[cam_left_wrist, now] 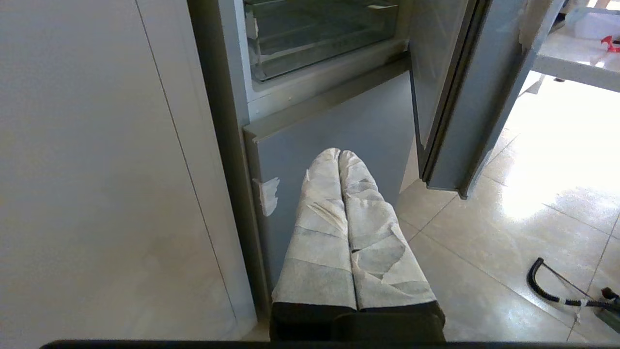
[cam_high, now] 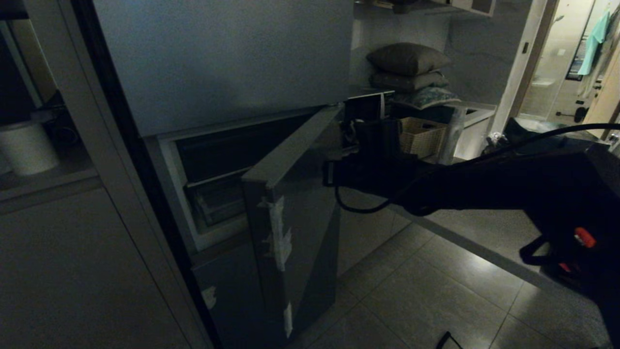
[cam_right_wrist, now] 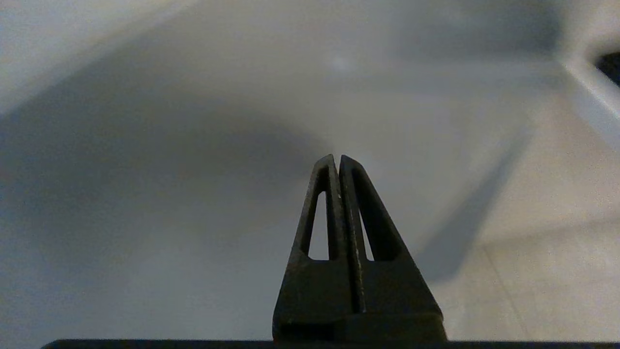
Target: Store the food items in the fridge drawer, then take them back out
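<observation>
The right gripper (cam_right_wrist: 339, 160) is pressed shut and holds nothing. It sits by the outer face of the open fridge door (cam_high: 290, 203), with that grey face right in front of its tips. The left gripper (cam_left_wrist: 339, 154) is shut and empty too, hanging low by the bottom door (cam_left_wrist: 334, 121).

The drawer (cam_left_wrist: 315, 39) is up past the left tips, inside the open middle part, and looks pushed in. No food shows in any view.

The step now looks like swinging the door shut. Push flat and slow with the closed tips, near the door's free edge. Stop once the door is shut.
</observation>
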